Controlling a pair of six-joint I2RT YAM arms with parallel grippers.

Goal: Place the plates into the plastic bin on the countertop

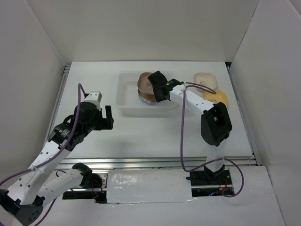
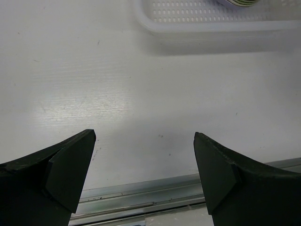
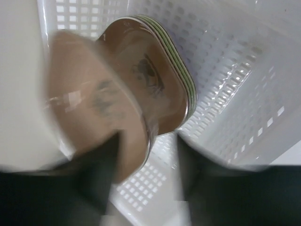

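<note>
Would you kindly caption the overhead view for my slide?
Right gripper over the stacked plates in the plastic bin; cream plate and yellow plate outside it; left gripper open.

White surface (image 1: 141, 136), metal rail (image 1: 155, 162) along its lower edge in the top view, carries the clear plastic bin (image 1: 123, 101) at upper centre, plus cream plate (image 1: 205, 79) and yellow plate (image 1: 217, 98) side by side at upper right.

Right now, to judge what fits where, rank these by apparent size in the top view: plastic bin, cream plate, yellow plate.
1. plastic bin, clearly largest.
2. cream plate and yellow plate: seemingly alike. The yellow one shows less only because the right arm covers part of it, so I won't rank them.
</note>
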